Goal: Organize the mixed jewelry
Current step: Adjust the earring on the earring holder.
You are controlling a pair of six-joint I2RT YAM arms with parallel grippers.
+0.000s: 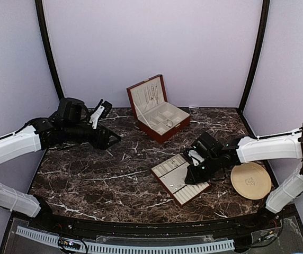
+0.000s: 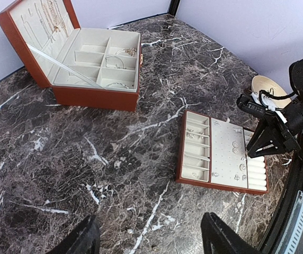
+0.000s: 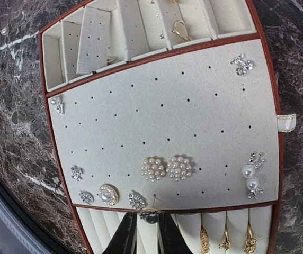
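Note:
My right gripper (image 3: 150, 226) is slightly open around a small earring (image 3: 150, 215) with a dark round stone in a gold rim. The earring lies at the near edge of the flat tray's (image 3: 162, 58) grey pinhole panel, its thin post pointing at a hole. Several pearl and crystal earrings (image 3: 166, 168) sit pinned on that panel, and gold rings (image 3: 225, 241) sit in the roll slots. In the top view the right gripper (image 1: 192, 177) hovers over the tray (image 1: 168, 168). My left gripper (image 2: 150, 225) is open and empty above bare marble, with tiny loose pieces (image 2: 130, 231) below it.
The red-brown box (image 1: 157, 108) stands open at the back centre, with chains in its lid and compartments (image 2: 96, 63). The round beige plate (image 1: 251, 181) lies right of the tray. A loose pearl speck (image 3: 4, 30) lies on the marble beside the tray. The left gripper (image 1: 112, 140) hangs over the table's left side.

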